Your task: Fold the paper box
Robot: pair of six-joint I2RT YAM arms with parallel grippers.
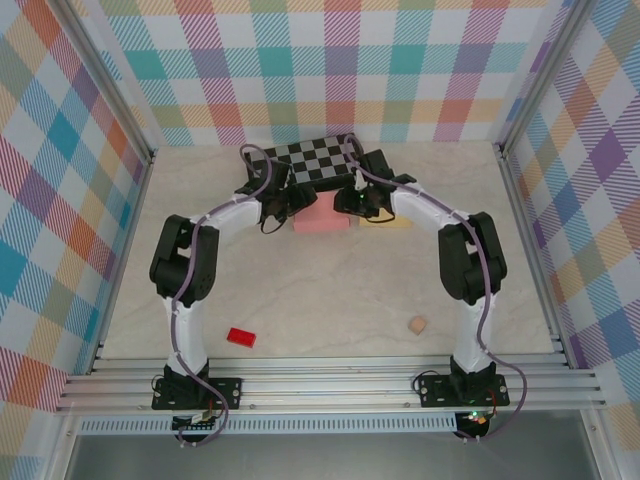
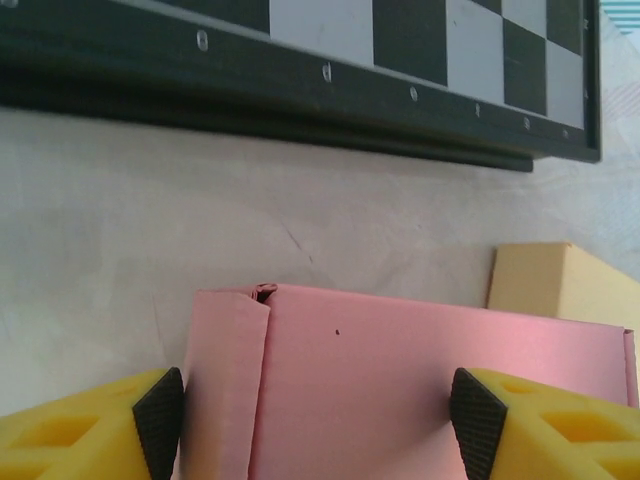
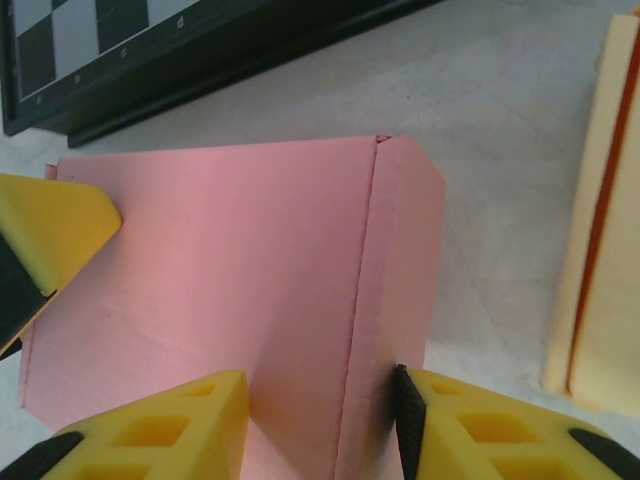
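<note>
The paper box (image 1: pixel 322 220) is pink and lies flat on the table just in front of the chessboard, between both wrists. In the left wrist view my left gripper (image 2: pixel 318 410) stands wide over the paper box (image 2: pixel 350 380). Its left pad (image 2: pixel 160 420) touches the folded left flap and its right pad (image 2: pixel 478 420) sits over the top face, well inside the box's right edge. My right gripper (image 3: pixel 320 420) is closed on the right end of the paper box (image 3: pixel 220 260). Its black pad (image 3: pixel 402 420) presses the folded side wall and its other finger (image 3: pixel 200 420) lies against the top face.
A black and white chessboard (image 1: pixel 310 160) lies right behind the box. A pale yellow box (image 3: pixel 600 230) sits close on the pink box's right. Near the front of the table lie a red block (image 1: pixel 241 337) and a tan cube (image 1: pixel 417 325).
</note>
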